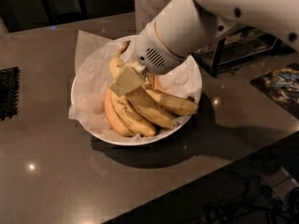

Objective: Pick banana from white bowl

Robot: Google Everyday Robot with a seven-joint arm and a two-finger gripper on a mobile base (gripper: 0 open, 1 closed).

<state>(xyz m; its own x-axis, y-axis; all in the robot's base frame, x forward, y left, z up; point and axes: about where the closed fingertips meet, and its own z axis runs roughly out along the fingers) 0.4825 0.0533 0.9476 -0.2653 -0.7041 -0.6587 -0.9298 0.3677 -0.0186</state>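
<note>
The white bowl (84, 120), lined with crinkled white paper, stands on the dark counter and holds several bananas. A speckled yellow banana (115, 65) with a dark stem curves up along the bowl's far left side. My gripper (126, 80) reaches down into the bowl from the upper right and rests right against this banana, over the middle of the bunch. Other speckled bananas (154, 107) lie below and to the right of it. A smoother orange-tinted banana (113, 119) lies at the front left. The gripper hides the speckled banana's middle part.
The white arm (210, 17) crosses the upper right. A black mat (8, 92) lies at the left edge. A black stand (233, 45) and a colourful pad (280, 85) sit to the right. The counter's front edge runs diagonally at lower right.
</note>
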